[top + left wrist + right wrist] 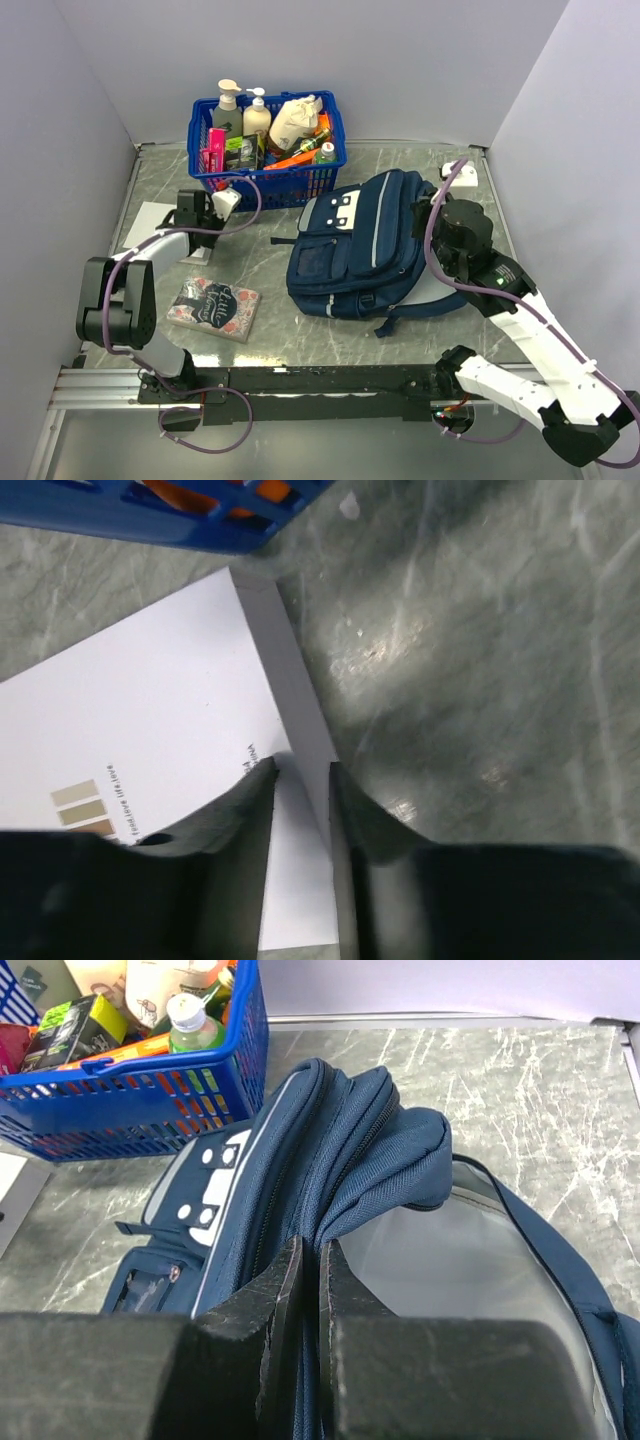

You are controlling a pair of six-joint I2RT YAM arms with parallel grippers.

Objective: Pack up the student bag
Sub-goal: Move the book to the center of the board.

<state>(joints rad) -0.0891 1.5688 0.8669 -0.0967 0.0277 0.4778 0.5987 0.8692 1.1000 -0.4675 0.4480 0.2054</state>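
The navy student bag (350,250) lies flat mid-table, front pockets and white patches up. My right gripper (433,207) is shut on the fabric rim of its main opening (385,1150). That holds the flap up, and pale grey lining (450,1260) shows inside. In the right wrist view the right gripper (311,1247) has its jaws pressed on the blue cloth. My left gripper (190,230) is at the left, on a flat white book (148,222). In the left wrist view the left gripper (300,772) is part open over that book's edge (300,720).
A blue mesh basket (300,182) of bottles and packets stands at the back, just beyond the bag and the white book. A book with a patterned cover (213,307) lies near the front left. The small white piece at the back right is part of my right gripper's wrist. Grey walls enclose three sides.
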